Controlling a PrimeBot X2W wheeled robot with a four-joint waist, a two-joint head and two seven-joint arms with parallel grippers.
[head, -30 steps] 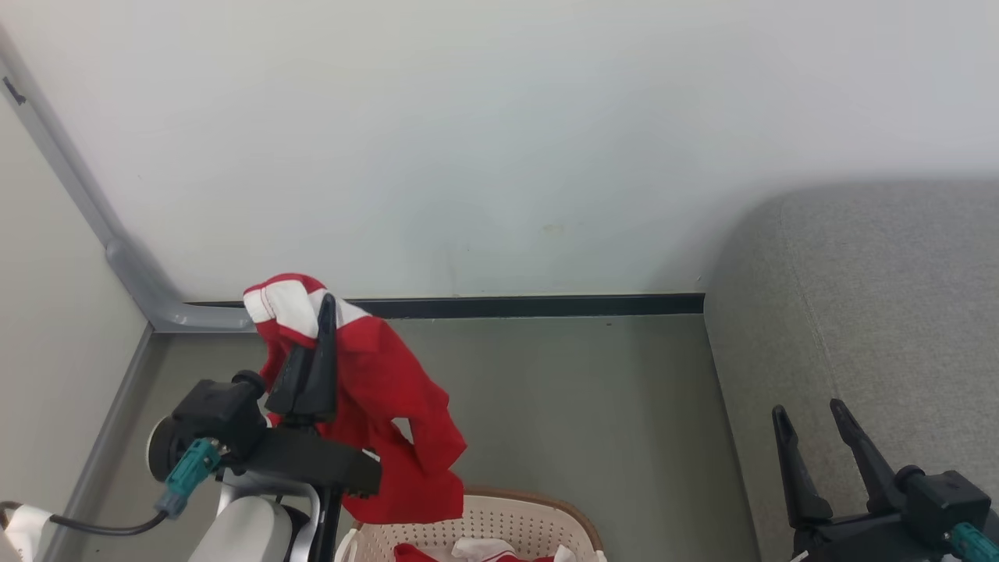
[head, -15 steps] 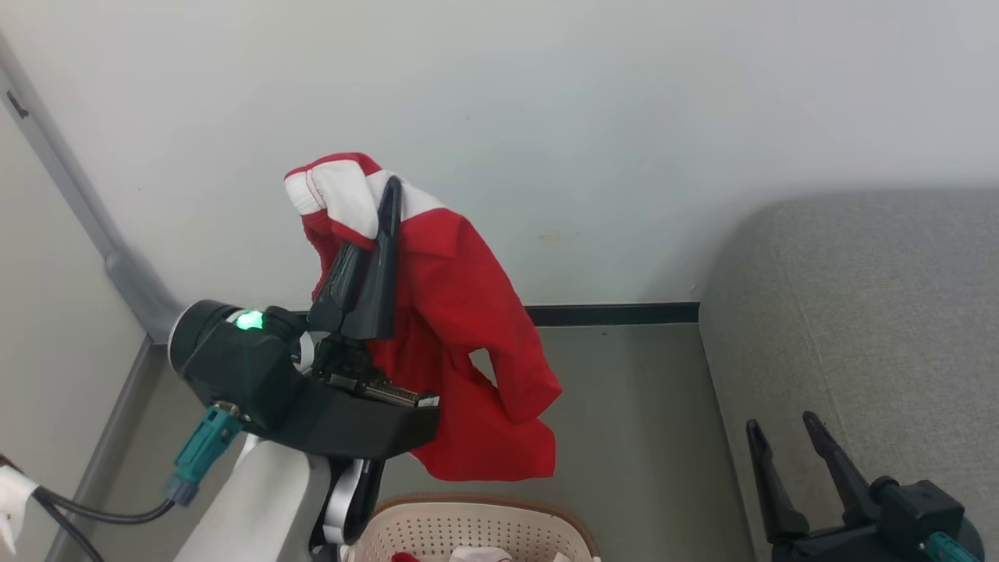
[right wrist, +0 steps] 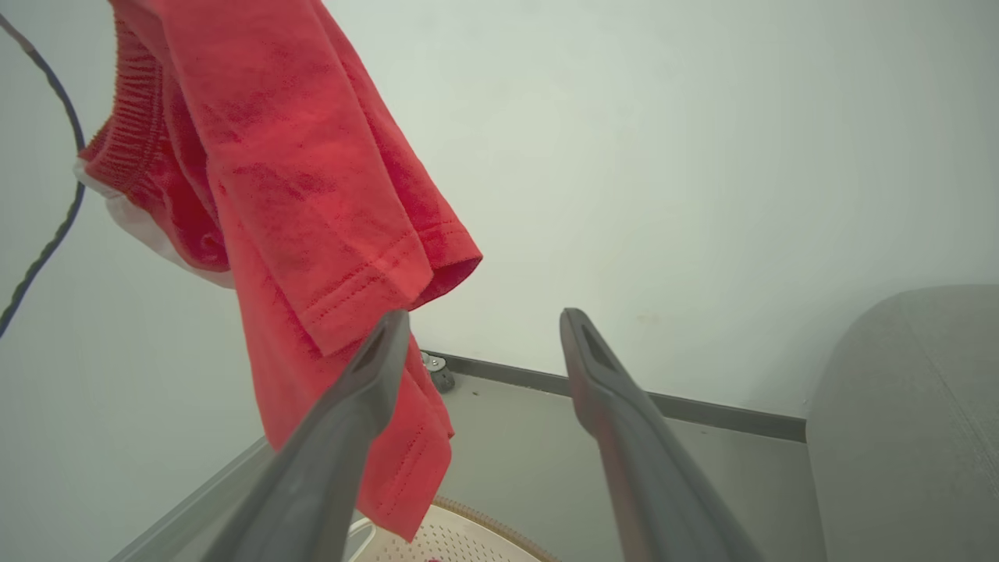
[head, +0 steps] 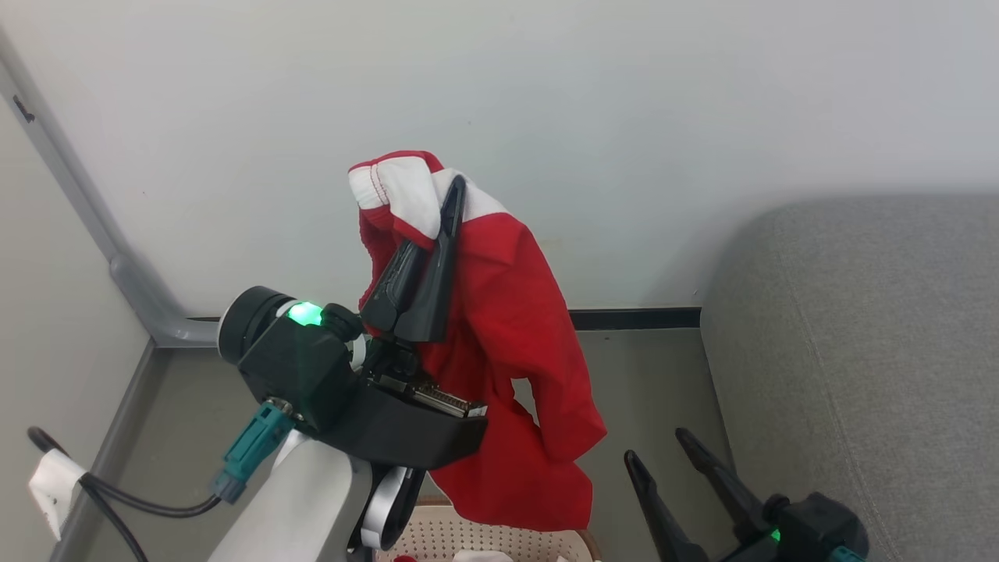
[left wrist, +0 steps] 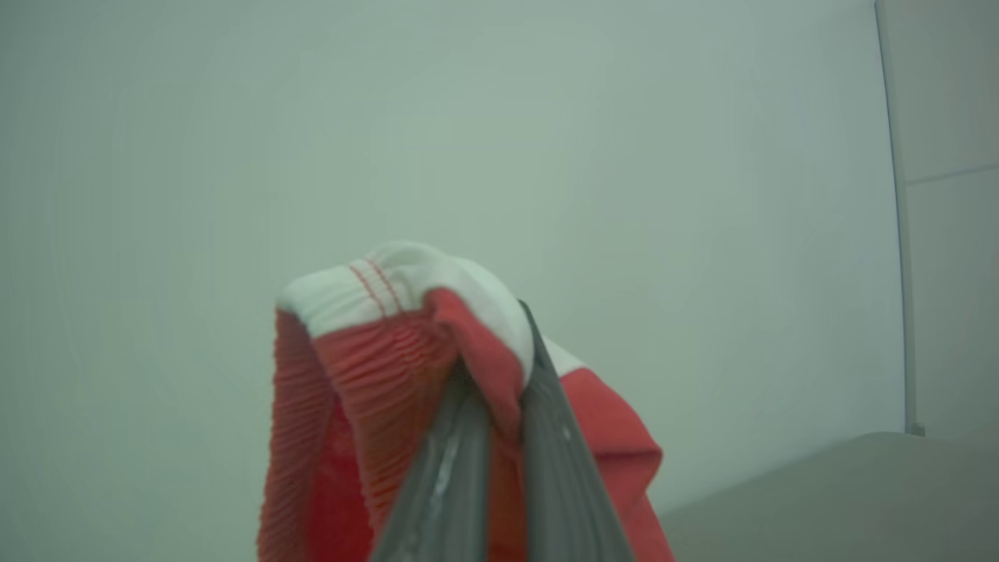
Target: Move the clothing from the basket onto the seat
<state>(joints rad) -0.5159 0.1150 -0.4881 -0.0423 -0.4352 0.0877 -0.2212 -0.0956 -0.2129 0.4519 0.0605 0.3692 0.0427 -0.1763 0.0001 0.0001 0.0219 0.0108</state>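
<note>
My left gripper (head: 456,187) is shut on the white-banded edge of a red garment (head: 511,336), held high before the wall. The cloth hangs down to just above the basket (head: 499,540), whose perforated cream rim shows at the head view's bottom edge with scraps of red and white cloth inside. In the left wrist view the gripper (left wrist: 499,359) pinches the bunched garment (left wrist: 367,367). The grey seat (head: 858,328) lies to the right. My right gripper (head: 657,445) stands open and holds nothing, right of the garment's hem. In the right wrist view it (right wrist: 484,314) is beside the garment (right wrist: 296,179), above the basket (right wrist: 476,538) and left of the seat (right wrist: 905,421).
A pale wall (head: 624,117) rises close behind, with a dark baseboard (head: 636,318) at its foot. A grey conduit (head: 133,281) runs down the left corner. A black cable (head: 117,499) with a white tag trails at the lower left. Grey floor (head: 648,390) separates basket and seat.
My left gripper has risen and swung right with the red garment, lifting its hem off the basket. My right gripper has shifted left, towards the hanging cloth.
</note>
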